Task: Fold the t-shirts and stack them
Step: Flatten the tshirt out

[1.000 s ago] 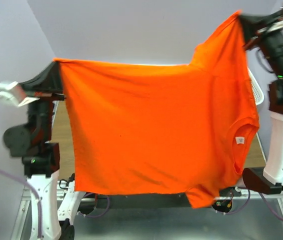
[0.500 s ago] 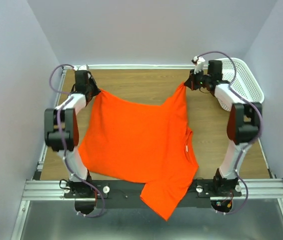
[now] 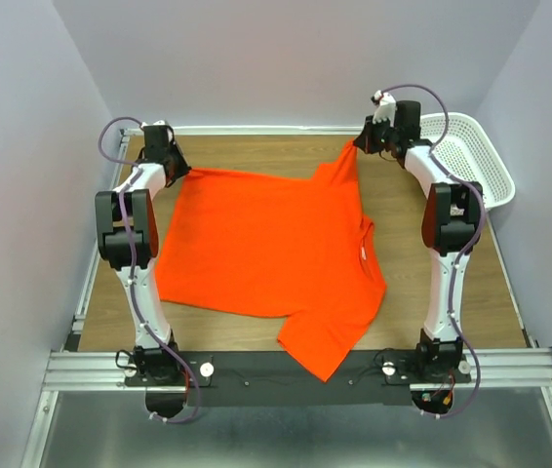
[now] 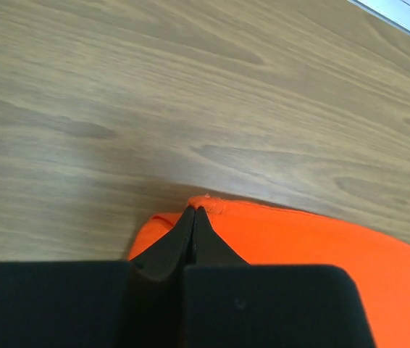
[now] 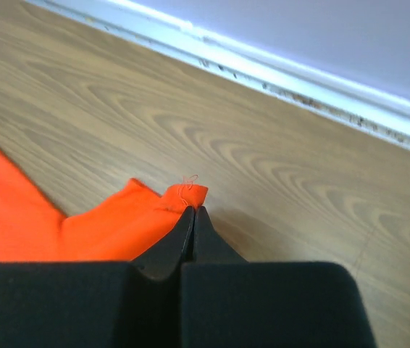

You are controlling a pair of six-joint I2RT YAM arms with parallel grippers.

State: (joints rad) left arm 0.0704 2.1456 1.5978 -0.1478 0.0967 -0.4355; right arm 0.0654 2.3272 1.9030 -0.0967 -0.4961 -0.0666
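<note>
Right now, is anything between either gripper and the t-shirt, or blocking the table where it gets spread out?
Nothing visible. The left gripper and right gripper are each shut on a far corner of the t-shirt, which lies on the table. The white basket sits far right, apart from the cloth.

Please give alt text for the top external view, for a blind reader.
An orange t-shirt lies spread on the table, its far corners pinched by the left gripper and right gripper. One sleeve overhangs the near edge; a white basket stands far right.
</note>
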